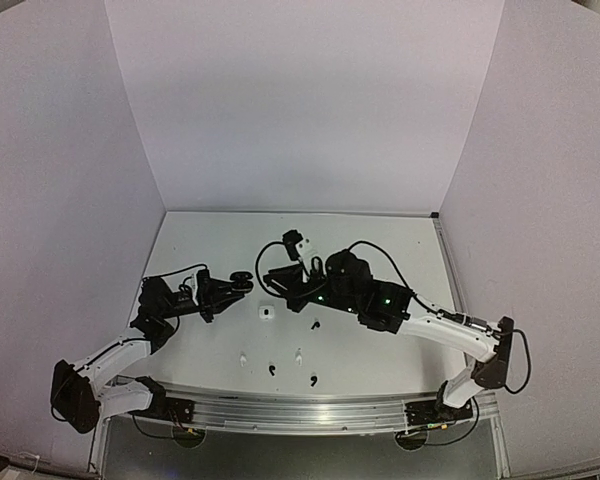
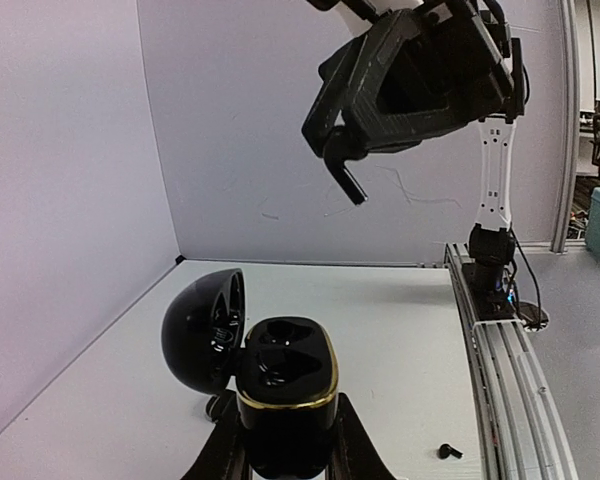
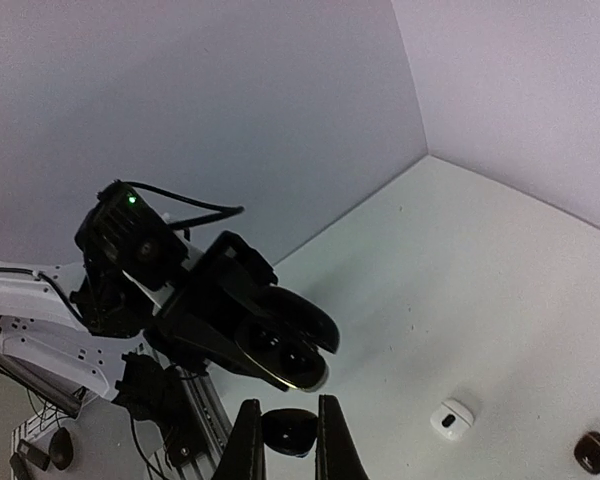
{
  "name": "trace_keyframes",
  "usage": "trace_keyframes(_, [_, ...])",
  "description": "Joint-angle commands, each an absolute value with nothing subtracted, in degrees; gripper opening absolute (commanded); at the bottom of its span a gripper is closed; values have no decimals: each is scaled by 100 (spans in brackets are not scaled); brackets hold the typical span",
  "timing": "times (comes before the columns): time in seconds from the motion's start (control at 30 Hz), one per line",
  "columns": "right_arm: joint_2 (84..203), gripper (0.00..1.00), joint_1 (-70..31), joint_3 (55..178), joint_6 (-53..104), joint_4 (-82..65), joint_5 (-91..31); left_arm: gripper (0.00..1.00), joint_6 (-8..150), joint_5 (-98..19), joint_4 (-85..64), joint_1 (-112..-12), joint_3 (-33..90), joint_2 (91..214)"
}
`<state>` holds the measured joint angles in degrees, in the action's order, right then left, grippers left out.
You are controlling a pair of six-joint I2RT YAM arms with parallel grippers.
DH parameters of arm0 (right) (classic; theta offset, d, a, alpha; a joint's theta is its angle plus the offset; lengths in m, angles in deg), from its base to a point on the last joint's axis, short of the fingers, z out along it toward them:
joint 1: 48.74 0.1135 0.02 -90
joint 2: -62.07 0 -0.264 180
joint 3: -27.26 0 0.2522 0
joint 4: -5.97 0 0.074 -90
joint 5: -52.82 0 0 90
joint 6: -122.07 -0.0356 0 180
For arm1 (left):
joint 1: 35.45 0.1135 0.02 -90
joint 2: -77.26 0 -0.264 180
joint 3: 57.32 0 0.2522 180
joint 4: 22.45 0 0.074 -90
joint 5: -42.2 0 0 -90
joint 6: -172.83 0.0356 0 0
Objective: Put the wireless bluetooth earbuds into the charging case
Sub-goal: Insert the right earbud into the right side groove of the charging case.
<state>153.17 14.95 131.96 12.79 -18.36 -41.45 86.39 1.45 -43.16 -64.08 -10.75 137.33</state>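
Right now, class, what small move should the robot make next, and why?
Probably bring the right hand closer to the open case, lining its small black earbud over an empty socket. The left hand holds the case with the lid open, both sockets look empty, and the right hand hangs apart from it.

The black case [image 2: 285, 385] is open. One black earbud [image 3: 288, 430] is held up; five other earbuds [image 1: 271, 370] lie on the table [image 1: 390, 240].
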Motion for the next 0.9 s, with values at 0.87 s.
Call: trace_keyframes(0.87, [16286,0,1772,13199,2557,666,-4896,0,8540,-402,-5041,-6446,-1122,13686])
